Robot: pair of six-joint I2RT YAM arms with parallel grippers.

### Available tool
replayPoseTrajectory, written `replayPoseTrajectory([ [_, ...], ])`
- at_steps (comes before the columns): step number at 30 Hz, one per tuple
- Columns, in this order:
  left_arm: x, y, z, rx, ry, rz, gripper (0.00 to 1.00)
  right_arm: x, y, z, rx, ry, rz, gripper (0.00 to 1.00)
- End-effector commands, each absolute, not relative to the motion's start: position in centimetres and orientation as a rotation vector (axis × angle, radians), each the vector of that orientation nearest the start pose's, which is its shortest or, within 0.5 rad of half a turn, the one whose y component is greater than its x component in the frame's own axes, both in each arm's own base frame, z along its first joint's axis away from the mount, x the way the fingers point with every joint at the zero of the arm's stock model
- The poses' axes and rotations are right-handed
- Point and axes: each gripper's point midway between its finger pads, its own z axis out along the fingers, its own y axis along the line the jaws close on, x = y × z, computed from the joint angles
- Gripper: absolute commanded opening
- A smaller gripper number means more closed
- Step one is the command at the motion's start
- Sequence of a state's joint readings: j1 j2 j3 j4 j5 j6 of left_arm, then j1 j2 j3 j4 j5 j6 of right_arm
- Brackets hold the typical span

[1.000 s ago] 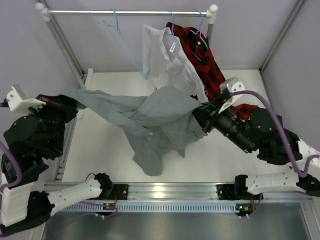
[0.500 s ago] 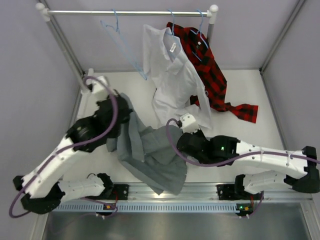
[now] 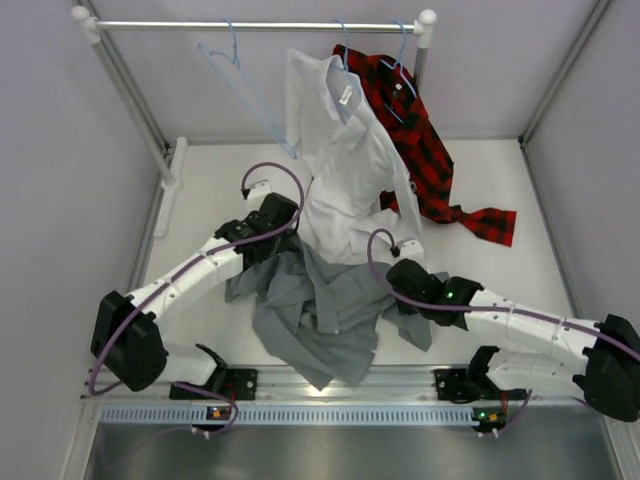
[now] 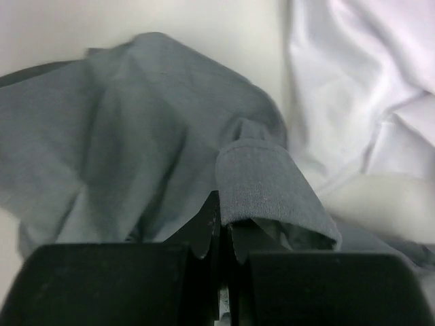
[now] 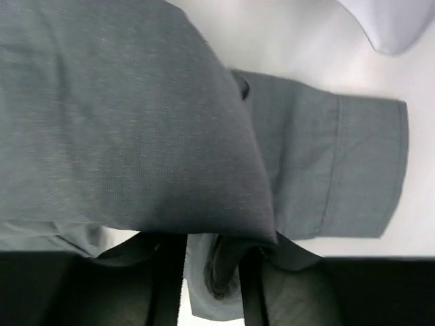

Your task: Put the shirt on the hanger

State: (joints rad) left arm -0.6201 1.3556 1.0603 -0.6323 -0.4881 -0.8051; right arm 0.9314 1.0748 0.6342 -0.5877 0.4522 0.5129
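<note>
Left arm and right arm: white tubular links between chunky black joint housings. Purple cable arches off each wrist. Green light glows on the right arm's black forearm housing. Black bases bolted to a silver rail, small indicator lights beneath. Jaws matt black, blocky.

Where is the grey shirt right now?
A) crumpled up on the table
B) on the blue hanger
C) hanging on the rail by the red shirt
A: the grey shirt lies crumpled on the table, and the blue hanger hangs bare on the rail.
</note>
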Motion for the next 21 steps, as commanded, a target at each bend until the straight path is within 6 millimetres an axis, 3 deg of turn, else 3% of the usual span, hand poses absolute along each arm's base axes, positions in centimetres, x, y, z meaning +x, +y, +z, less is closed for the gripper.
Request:
replayPoseTrajectory([
  [1,32.1,-19.8,15.6,-0.267,2.306,-0.328,0.00,20.8,19.8,11.3,-0.341,2.296,0.279,0.33],
  [2,31.7,-20.3,14.9,-0.232,2.334,-0.359,0.00,21.4,20.4,13.4,-0.337,2.254,0.308,0.39],
  [3,31.7,-20.5,14.6,-0.212,2.339,-0.365,0.00,21.4,20.8,14.7,-0.349,2.226,0.345,0.63],
  [4,31.8,-20.8,14.7,-0.201,2.330,-0.386,0.00,21.5,21.1,15.7,-0.368,2.203,0.354,0.69],
  [5,31.6,-20.8,14.4,-0.192,2.336,-0.387,0.00,21.8,21.6,17.9,-0.365,2.161,0.388,0.70],
  [8,31.6,-21.0,14.6,-0.165,2.322,-0.416,0.00,21.6,22.9,20.7,-0.414,2.111,0.454,0.71],
  [13,31.9,-19.1,14.7,-0.261,2.292,-0.397,0.00,19.1,25.4,21.0,-0.515,2.097,0.429,0.72],
  [16,31.8,-17.2,15.2,-0.364,2.244,-0.403,0.00,20.1,24.0,21.4,-0.403,2.072,0.246,0.75],
  [19,31.6,-16.7,15.7,-0.402,2.210,-0.451,0.00,18.5,27.7,20.7,-0.559,2.089,0.431,0.67],
  [20,31.5,-16.6,16.4,-0.402,2.190,-0.468,0.00,17.4,30.2,20.8,-0.611,2.075,0.571,0.63],
  [21,31.5,-16.6,16.6,-0.401,2.185,-0.477,0.00,17.1,31.4,19.9,-0.634,2.091,0.587,0.63],
])
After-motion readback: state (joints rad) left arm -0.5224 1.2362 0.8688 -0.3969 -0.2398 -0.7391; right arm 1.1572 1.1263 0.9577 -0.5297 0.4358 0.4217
